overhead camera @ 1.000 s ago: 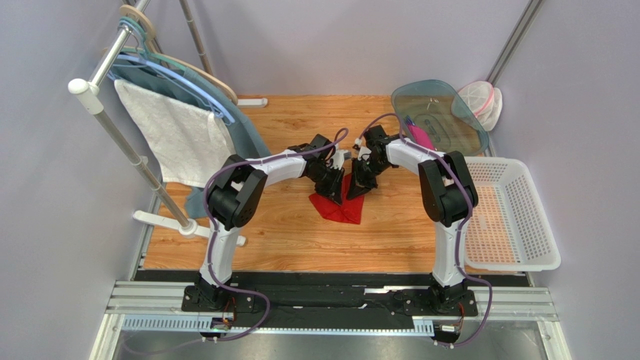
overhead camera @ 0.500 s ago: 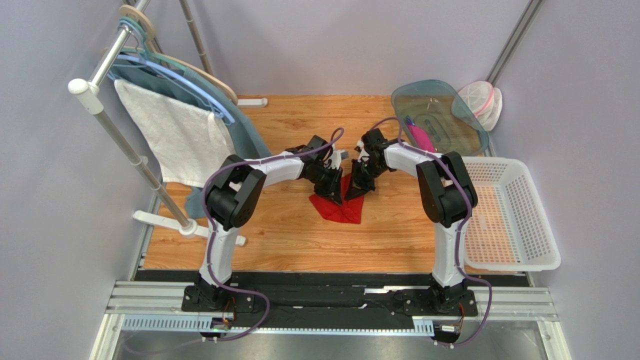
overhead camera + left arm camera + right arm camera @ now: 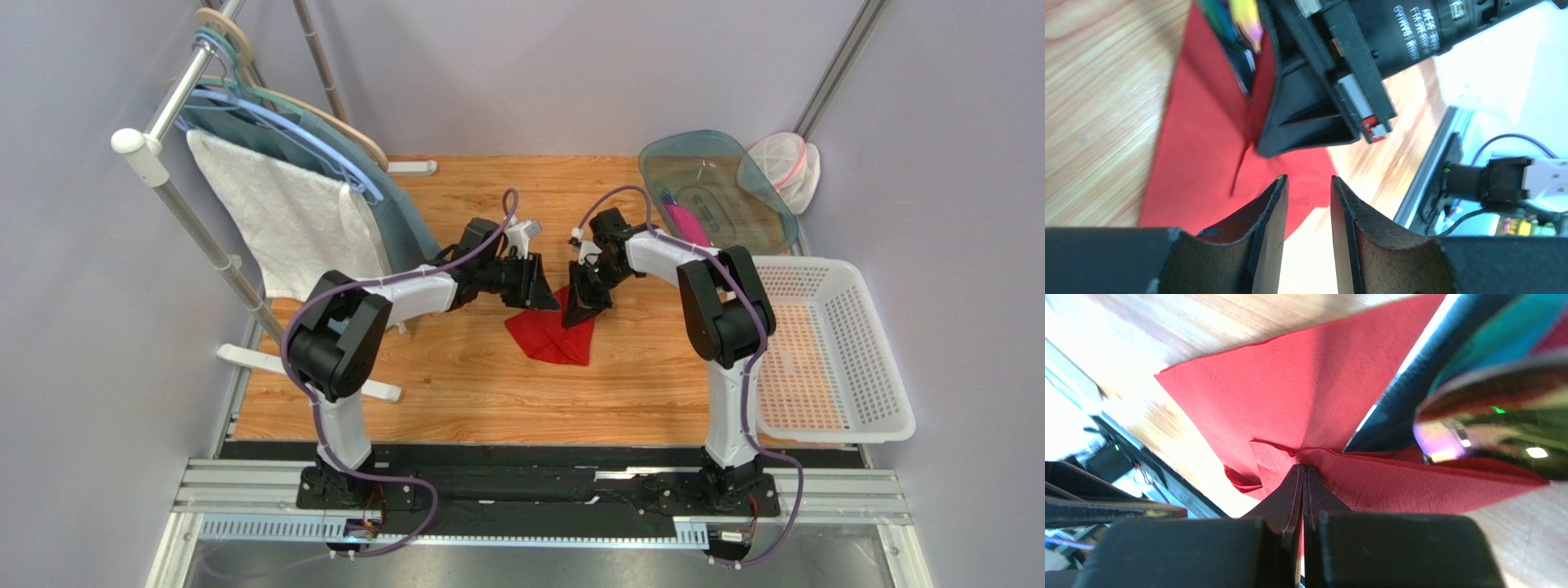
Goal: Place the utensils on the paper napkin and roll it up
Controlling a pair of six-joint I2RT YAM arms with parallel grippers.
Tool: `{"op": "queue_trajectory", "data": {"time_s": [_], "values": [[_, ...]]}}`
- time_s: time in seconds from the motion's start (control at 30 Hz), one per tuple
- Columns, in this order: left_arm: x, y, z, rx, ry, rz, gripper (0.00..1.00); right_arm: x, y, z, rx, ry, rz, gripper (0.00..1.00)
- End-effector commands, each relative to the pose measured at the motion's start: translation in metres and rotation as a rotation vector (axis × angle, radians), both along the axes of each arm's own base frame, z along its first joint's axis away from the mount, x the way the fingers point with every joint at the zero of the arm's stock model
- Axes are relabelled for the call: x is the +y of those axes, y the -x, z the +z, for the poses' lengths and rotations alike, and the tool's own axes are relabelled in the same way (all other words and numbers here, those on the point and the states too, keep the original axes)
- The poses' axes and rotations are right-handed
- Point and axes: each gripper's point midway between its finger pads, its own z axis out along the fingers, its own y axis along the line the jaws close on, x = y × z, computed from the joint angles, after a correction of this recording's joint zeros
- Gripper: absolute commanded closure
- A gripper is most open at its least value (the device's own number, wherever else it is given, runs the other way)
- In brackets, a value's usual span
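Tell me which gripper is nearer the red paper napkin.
Right. The right gripper is shut on a fold of the paper napkin; the left gripper is open beside its edge, gripping nothing.

top: high, rear, looking down, far | wrists: low, very close, grazing angle | all share: paper napkin (image 3: 555, 338)

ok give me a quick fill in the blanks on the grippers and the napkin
1. The right gripper has its jaws ___ on the paper napkin.
2. The left gripper has its jaws ___, with nothing between them.
3. The paper napkin is ___ in colour.
4. The white basket stands at the table's ___ edge.
Missing words: shut; open; red; right.
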Motion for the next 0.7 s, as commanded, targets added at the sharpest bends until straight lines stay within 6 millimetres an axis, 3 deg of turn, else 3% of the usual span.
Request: {"op": "queue_trajectory", "data": {"time_s": [0.0, 0.13, 0.3, 0.47, 0.67], "values": [[-0.014, -0.001, 0.009, -0.001, 0.127, 0.023, 0.60, -0.016, 0.009, -0.031, 0.021, 0.049, 0.113, 1.00], [-0.024, -0.002, -0.003, 0.047, 0.141, 0.036, 0.61, -0.019, 0.009, -0.036, 0.034, 0.038, 0.132, 1.00], [-0.037, 0.004, -0.019, 0.087, 0.114, 0.032, 0.73, -0.018, 0.009, -0.038, 0.050, 0.017, 0.127, 1.00], [-0.033, 0.007, -0.043, 0.158, 0.073, 0.064, 0.85, -0.018, 0.003, -0.034, 0.028, 0.011, 0.135, 1.00], [-0.025, 0.007, -0.074, 0.242, -0.001, 0.135, 0.92, -0.018, -0.004, -0.028, 0.025, -0.007, 0.129, 1.00]]}}
